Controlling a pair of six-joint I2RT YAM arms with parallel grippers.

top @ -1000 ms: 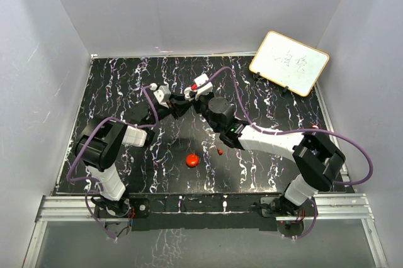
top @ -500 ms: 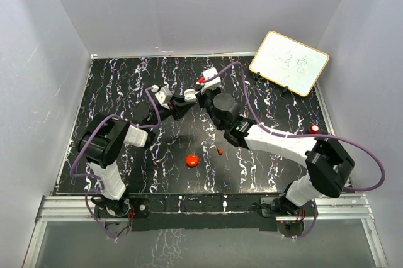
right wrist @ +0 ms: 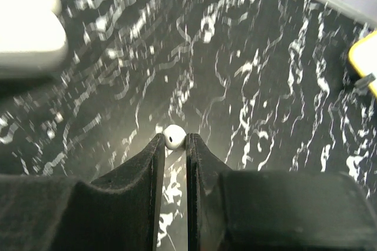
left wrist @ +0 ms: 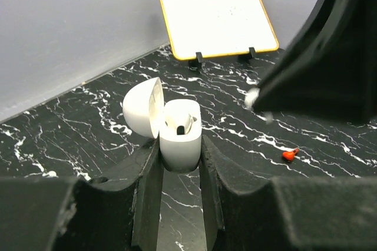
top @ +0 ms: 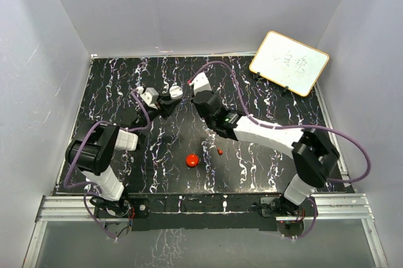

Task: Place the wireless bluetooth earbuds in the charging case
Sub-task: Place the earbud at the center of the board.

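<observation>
My left gripper (left wrist: 179, 145) is shut on the white charging case (left wrist: 179, 128), its lid (left wrist: 143, 106) open to the left and one socket showing. In the top view the case (top: 176, 92) is held up at the back middle of the table. My right gripper (right wrist: 174, 139) is shut on a whitish earbud (right wrist: 174, 135), pinched at the fingertips. It hangs just right of the case; the earbud also shows in the left wrist view (left wrist: 253, 97). A red earbud (top: 220, 151) lies on the table, also seen from the left wrist (left wrist: 290, 154).
A round red puck (top: 192, 160) lies on the black marbled table (top: 113, 92) near the front middle. A yellow-framed whiteboard (top: 289, 61) stands at the back right corner. Grey walls close in the sides and the back.
Both grippers have moved apart along the back of the table. The left one still holds the open case, and the right wrist has swung round close beside it.
</observation>
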